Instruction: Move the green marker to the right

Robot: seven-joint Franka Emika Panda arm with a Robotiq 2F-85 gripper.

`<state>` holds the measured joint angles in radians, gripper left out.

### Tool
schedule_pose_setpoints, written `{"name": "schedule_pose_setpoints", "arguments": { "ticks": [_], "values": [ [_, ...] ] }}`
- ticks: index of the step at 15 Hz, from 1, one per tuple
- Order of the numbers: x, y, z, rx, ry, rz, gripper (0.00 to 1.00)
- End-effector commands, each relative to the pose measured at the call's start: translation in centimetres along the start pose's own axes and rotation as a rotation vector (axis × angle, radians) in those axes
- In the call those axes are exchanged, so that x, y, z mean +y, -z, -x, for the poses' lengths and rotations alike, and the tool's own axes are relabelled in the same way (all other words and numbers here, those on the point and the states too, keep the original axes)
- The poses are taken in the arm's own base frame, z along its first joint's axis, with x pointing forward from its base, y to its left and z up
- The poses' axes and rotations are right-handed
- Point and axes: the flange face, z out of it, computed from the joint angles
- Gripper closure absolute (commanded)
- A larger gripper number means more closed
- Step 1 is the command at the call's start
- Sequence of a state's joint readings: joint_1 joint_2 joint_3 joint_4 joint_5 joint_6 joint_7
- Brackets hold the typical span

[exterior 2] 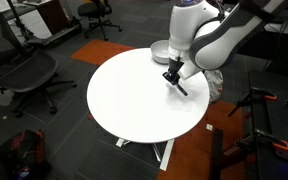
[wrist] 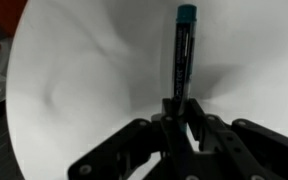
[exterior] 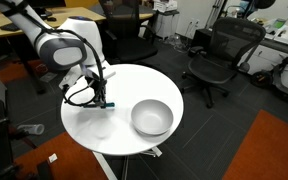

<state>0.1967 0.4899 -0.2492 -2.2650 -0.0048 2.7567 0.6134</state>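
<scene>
**Operator:** Report the exterior views.

**Technician:** In an exterior view, the round white worktop carries a grey bowl. The claw points down over the worktop, left of the bowl in this picture and clearly apart from it. The green marker shows as a small teal piece jutting right at the claw tips. It is too small here to read the grip.

**Operator:** And from the opposite angle?

**Technician:** In an exterior view, the bowl sits near the far rim of the worktop, partly hidden by the arm. The claw hangs in front of the bowl. The green marker juts out tilted below the claw tips. I cannot tell whether its lower end touches the worktop.

**Operator:** Wrist view?

**Technician:** The claw is pinching the green marker. The fingers press on the marker's dark end from both sides. The marker runs straight away from the claw, with its teal cap at the far end, against the white worktop.
</scene>
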Motion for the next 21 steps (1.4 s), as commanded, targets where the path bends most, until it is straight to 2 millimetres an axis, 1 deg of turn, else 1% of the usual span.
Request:
{"name": "schedule_pose_setpoints", "arguments": {
  "ticks": [1, 2, 3, 4, 7, 8, 9, 10, 11, 12, 14, 18, 21],
  "values": [
    [0.6, 0.5, 0.3, 0.022, -0.007, -0.012, 0.95],
    [0.7, 0.5, 0.2, 0.022, -0.011, -0.014, 0.56],
    [0.7, 0.6, 0.2, 0.023, -0.01, -0.015, 0.55],
    [0.6, 0.6, 0.2, 0.023, -0.009, -0.017, 0.5],
    [0.5, 0.8, 0.2, 0.025, -0.008, -0.018, 0.27],
    [0.4, 1.2, 0.3, 0.022, -0.003, -0.022, 0.2],
    [0.4, 1.5, 0.5, 0.019, 0.004, -0.025, 0.11],
    [0.3, 2.3, 0.7, 0.015, 0.017, -0.037, 0.05],
    [0.2, 3.1, 0.8, 0.015, 0.025, -0.043, 0.0],
    [0.1, 3.6, 0.9, 0.02, 0.026, -0.044, 0.0],
    [0.1, 5.5, 1.1, 0.028, 0.033, -0.053, 0.0],
    [0.7, 9.1, 2.0, 0.024, 0.062, -0.065, 0.0],
    [1.0, 11.4, 2.6, 0.025, 0.082, -0.073, 0.0]
  ]
}}
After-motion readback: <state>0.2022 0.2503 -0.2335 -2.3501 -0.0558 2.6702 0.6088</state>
